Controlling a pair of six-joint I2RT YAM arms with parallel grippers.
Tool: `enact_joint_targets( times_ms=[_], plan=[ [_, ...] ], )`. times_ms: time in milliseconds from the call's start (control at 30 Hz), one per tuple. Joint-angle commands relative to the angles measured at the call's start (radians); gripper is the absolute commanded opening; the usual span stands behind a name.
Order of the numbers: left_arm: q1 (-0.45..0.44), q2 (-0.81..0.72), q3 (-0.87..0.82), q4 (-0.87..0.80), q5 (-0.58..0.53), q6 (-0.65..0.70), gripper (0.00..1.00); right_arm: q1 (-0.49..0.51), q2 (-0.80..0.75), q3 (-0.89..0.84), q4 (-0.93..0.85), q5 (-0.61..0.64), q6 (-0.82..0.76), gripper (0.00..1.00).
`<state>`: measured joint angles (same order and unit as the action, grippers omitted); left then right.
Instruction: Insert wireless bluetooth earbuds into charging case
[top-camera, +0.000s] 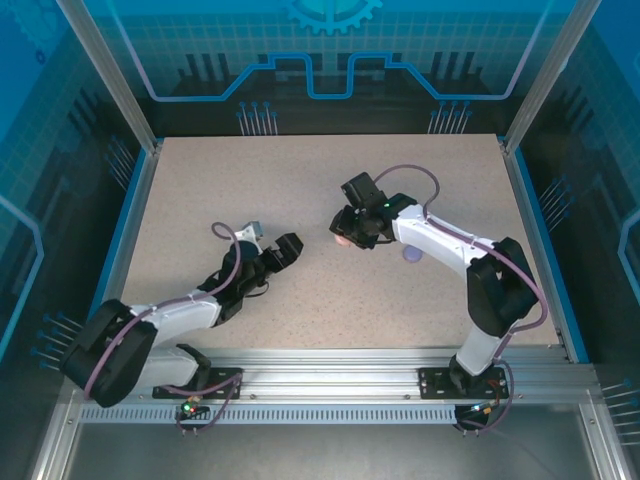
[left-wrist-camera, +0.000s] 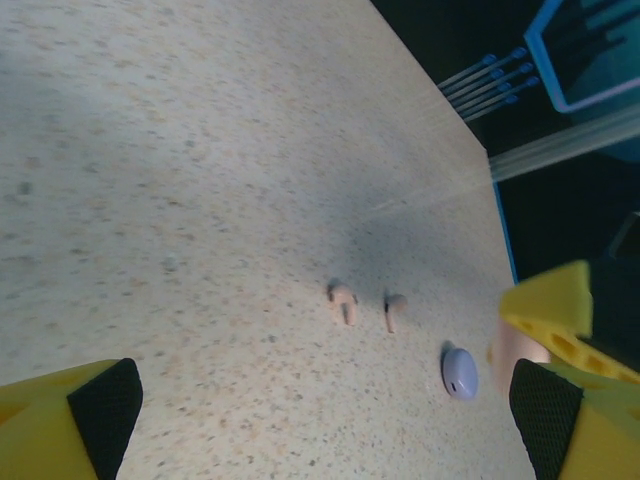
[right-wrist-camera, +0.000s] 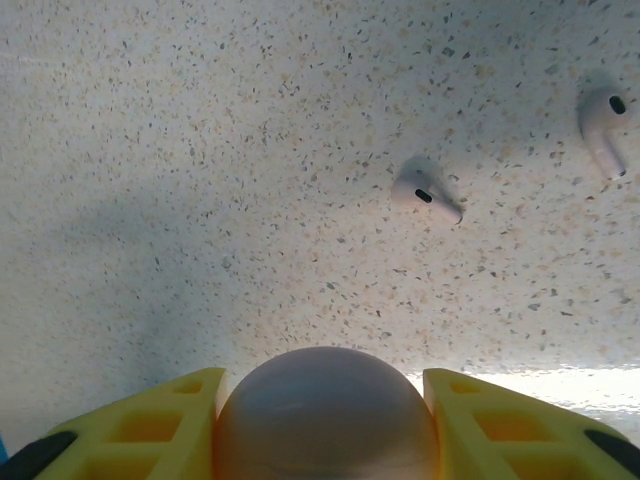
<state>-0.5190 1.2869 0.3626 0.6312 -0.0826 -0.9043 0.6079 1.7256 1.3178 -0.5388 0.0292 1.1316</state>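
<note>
Our right gripper (right-wrist-camera: 325, 425) clamps the round pale pink case (right-wrist-camera: 325, 395), while our left gripper (left-wrist-camera: 322, 400) hangs wide open. Two pink earbuds (right-wrist-camera: 428, 190) lie apart on the table (right-wrist-camera: 200, 150) just ahead. We should hold the case level and steady so the free jaws can close on it cleanly.

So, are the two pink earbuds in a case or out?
Out: both earbuds lie loose on the table, beyond the case the right gripper holds.
</note>
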Motion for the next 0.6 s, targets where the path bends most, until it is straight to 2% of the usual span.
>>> enact_joint_targets(
  times_ms=[0, 300, 400, 567],
  plan=[
    [-0.039, 0.054, 0.003, 0.184, 0.049, 0.079, 0.98, -0.015, 0.031, -0.013, 0.050, -0.063, 0.096, 0.40],
    [-0.093, 0.175, 0.049, 0.266, 0.069, 0.112, 0.95, -0.012, 0.111, 0.011, 0.130, -0.151, 0.220, 0.39],
    [-0.095, 0.206, 0.062, 0.290, 0.078, 0.108, 0.88, 0.001, 0.129, 0.042, 0.125, -0.154, 0.229, 0.39],
    [-0.097, 0.246, 0.084, 0.315, 0.089, 0.102, 0.69, 0.016, 0.146, 0.072, 0.120, -0.159, 0.239, 0.39]
  ],
)
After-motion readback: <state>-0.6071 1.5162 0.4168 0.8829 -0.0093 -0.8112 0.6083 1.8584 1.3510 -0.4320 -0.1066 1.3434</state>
